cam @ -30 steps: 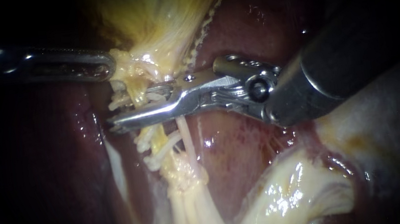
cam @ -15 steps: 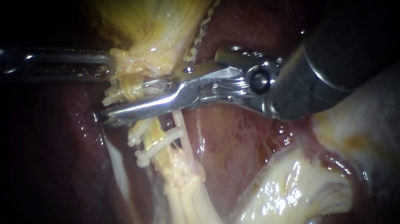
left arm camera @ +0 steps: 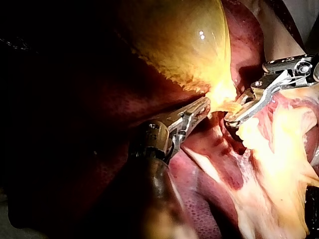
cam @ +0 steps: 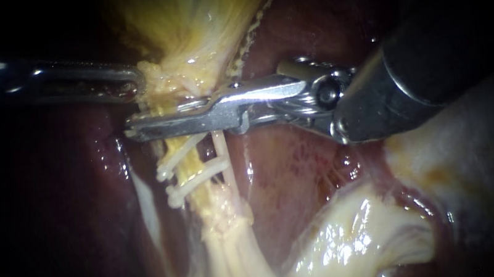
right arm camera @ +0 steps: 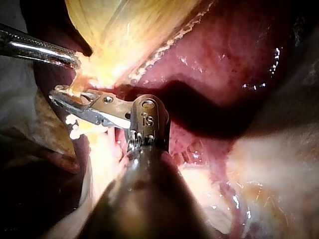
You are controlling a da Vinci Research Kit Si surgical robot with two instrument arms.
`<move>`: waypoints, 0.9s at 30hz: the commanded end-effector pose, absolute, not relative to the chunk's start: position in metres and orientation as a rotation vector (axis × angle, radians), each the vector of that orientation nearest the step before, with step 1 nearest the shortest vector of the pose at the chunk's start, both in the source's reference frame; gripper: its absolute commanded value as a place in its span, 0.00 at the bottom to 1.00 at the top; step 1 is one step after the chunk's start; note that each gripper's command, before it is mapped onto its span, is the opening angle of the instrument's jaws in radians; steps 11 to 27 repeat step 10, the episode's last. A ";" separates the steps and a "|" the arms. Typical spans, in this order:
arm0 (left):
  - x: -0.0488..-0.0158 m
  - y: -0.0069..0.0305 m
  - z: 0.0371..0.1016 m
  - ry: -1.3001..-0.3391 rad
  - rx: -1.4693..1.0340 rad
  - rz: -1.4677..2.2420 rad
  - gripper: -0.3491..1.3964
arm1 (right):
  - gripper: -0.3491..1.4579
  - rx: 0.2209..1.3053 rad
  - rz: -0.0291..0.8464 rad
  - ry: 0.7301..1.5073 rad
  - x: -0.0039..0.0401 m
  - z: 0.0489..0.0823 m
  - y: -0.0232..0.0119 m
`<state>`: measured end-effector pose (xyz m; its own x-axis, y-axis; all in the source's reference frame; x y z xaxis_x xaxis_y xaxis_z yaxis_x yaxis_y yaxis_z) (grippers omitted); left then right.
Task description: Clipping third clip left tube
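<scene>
endoscope view: left instrument (cam: 132,83) comes in over the liver's dark left side. its jaws are closed on the pale neck of the gallbladder (cam: 196,20) and hold it taut. right instrument (cam: 134,130) reaches across from the right. its long jaws lie crosswise over the left tube (cam: 191,166), pressed onto it from both sides just under the gallbladder's neck. something glints between the jaws, but whether it is a clip cannot be told. lower on the same tube sit two white clips, both slanted: upper clip (cam: 178,159) just beneath the jaws, lower clip (cam: 196,184) close under it. liver (cam: 299,163) lies red and wet behind it all.

left wrist view: left instrument (left arm camera: 202,105) pinches yellow tissue at the narrow end of the gallbladder (left arm camera: 184,45). right instrument (left arm camera: 233,118) is just ahead of it, clamped on the yellow strand. the tube is hard to single out here.

right wrist view: right instrument (right arm camera: 62,98) has its jaws round the strand. left instrument (right arm camera: 70,60) is close beyond it. pale ends of upper clip (right arm camera: 71,119) and lower clip (right arm camera: 75,133) peek out beside the jaws.

progress, as a judgement: two clips are seated and the third is at the squeeze. left to do: confirm it has closed fully, part the jaws, and back off without dragging the tube.
</scene>
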<state>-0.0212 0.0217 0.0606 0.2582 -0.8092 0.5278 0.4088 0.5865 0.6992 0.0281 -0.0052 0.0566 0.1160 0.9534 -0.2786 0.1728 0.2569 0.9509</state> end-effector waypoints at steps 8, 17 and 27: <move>-0.0212 0.0217 0.0606 -1.000 0.473 -0.869 0.00 | 0.00 1.174 0.826 1.329 0.0281 0.0569 -0.0053; -0.0212 0.0217 0.0606 -1.000 0.473 -0.869 0.00 | 0.00 1.174 0.826 1.329 0.0281 0.0570 -0.0053; -0.0212 0.0217 0.0606 -1.000 0.473 -0.869 0.00 | 0.00 1.174 0.826 1.329 0.0281 0.0570 -0.0053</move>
